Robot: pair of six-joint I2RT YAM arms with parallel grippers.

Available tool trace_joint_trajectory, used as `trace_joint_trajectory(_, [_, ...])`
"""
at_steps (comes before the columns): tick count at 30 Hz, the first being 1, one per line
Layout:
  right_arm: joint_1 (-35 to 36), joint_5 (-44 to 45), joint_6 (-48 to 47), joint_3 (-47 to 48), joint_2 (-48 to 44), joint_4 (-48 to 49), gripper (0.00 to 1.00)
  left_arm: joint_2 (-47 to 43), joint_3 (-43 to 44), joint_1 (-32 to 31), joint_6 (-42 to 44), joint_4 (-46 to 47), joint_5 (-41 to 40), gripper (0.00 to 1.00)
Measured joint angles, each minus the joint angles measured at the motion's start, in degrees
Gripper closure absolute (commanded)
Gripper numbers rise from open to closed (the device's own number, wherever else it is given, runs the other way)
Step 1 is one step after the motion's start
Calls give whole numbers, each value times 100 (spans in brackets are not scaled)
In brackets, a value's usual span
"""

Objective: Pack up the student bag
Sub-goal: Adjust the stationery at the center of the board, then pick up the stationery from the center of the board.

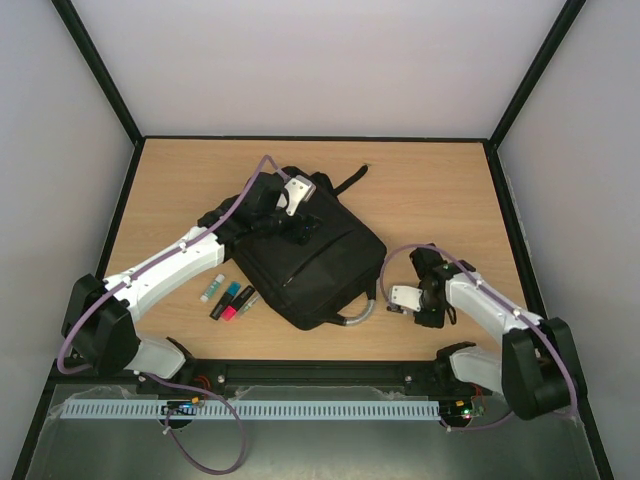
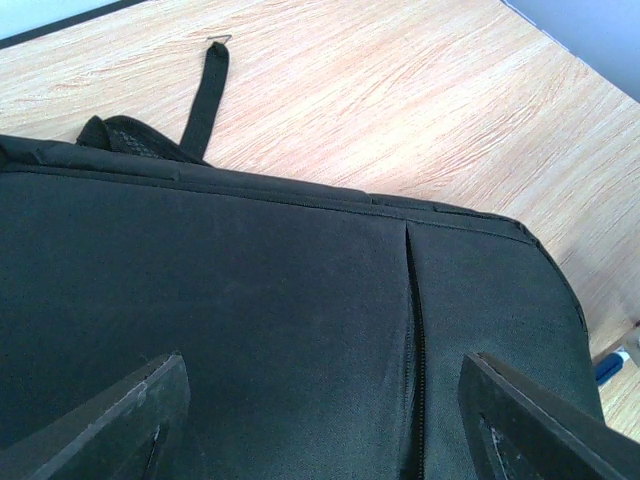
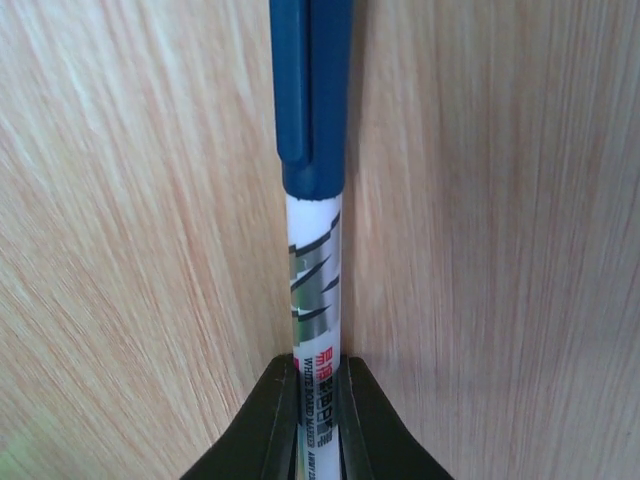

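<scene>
Wooden table (image 1: 430,200) between white walls: your bag (image 1: 310,265) lies flat at its centre, skewed, with the grey handle (image 1: 358,316) toward the near right. It is soft black fabric, likely limp and light, so expect it to sag if you lift a panel. Take it by the handle, or pinch the seam beside the zip (image 2: 415,330). Your left gripper (image 2: 322,365) hangs over the bag's far part, jaws spread wide and empty. Your right gripper (image 3: 318,370), right of the bag, pinches a blue-capped marker (image 3: 315,270). It looks like thin, slick plastic that may swivel. Pens (image 1: 230,298) lie left of the bag.
</scene>
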Motion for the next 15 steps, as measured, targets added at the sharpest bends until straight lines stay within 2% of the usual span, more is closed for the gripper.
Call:
trace_joint_trajectory(2, [-249,-103,48,149,243,-92,94,0,0,2,0,0,0,24])
trace_joint_trajectory(5, [-560,-315,437,476,745,-267,80,0,0,0,0,0,0,23])
trace_joint_trajectory(8, [-726,-544,997,772,1163,-400,72,0,0,0,-2,0,0,23])
trace_joint_trajectory(15, [-763,-861,1937,883,1283,-389,69,0,0,2,-2,0,4,23])
